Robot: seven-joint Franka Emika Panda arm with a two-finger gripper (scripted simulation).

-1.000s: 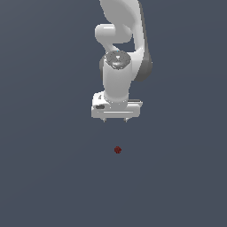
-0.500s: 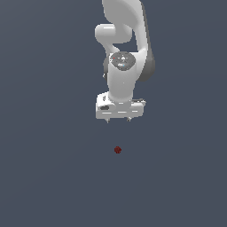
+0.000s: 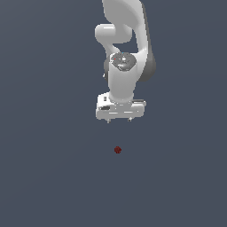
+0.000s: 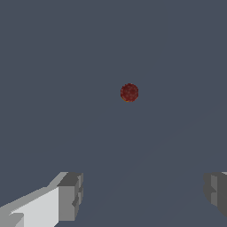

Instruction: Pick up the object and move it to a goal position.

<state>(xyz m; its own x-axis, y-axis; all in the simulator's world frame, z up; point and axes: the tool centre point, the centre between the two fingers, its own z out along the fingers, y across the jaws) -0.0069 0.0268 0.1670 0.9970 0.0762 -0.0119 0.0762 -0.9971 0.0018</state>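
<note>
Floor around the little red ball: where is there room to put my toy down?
Nearly everywhere. The grey floor is bare on all sides of the red ball. The only busy spot is above the ball in the exterior view, where the open gripper hangs.

A small dark red ball (image 4: 129,92) sits alone on a flat gray floor (image 4: 53,66). Two gray fingertips (image 4: 71,197) of the gripper (image 4: 144,195) stand far apart. The ball is away from both, touching neither.
</note>
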